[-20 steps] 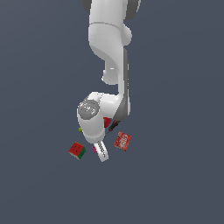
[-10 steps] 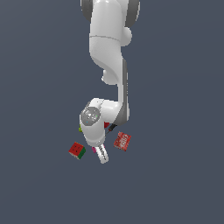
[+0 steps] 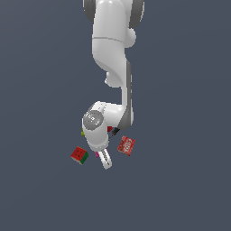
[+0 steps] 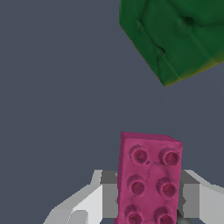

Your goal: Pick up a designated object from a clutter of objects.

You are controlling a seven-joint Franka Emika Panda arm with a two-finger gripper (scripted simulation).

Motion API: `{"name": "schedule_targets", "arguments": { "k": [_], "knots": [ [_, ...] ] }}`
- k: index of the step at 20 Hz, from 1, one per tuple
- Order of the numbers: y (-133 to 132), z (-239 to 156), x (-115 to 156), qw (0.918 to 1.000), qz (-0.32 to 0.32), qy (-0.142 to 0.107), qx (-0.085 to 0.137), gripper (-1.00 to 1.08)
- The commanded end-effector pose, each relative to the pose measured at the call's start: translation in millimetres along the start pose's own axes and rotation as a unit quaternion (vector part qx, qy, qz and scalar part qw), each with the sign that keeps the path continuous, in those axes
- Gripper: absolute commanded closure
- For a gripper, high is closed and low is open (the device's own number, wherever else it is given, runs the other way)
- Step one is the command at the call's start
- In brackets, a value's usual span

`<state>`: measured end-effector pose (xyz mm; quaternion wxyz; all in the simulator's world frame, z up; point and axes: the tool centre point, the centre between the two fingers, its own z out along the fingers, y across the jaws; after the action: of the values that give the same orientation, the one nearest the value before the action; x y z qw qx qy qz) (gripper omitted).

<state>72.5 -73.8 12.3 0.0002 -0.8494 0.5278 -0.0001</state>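
The designated object, a magenta studded brick (image 4: 149,162), stands between my two fingers in the wrist view, and the grey pads (image 4: 110,192) touch both of its long sides. My gripper (image 4: 149,199) is shut on it. In the exterior view the gripper (image 3: 105,161) points down into the clutter of objects, and only a sliver of the pink brick (image 3: 97,154) shows beside the fingers. The red-and-green cube (image 3: 79,155) lies just to the exterior view's left of it, and its green face (image 4: 175,35) fills a corner of the wrist view.
A flat red box with white lettering (image 3: 126,145) lies to the exterior view's right of the hand. A small green brick (image 3: 83,133) peeks out beside the wrist. A red item (image 3: 109,129) is mostly hidden behind the arm.
The hand has sunk a little toward the clutter over the last second, with almost no motion in the last half second. The cube and red box stay put.
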Motion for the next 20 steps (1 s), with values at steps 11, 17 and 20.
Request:
{"name": "schedule_targets", "arguments": {
  "k": [11,17,20],
  "knots": [
    [-4,-24,-15,1.0000,0.000,0.000,0.000,1.08],
    [-9,-62,-40,1.0000,0.000,0.000,0.000,1.08],
    [-13,-89,-57,1.0000,0.000,0.000,0.000,1.08]
  ]
}}
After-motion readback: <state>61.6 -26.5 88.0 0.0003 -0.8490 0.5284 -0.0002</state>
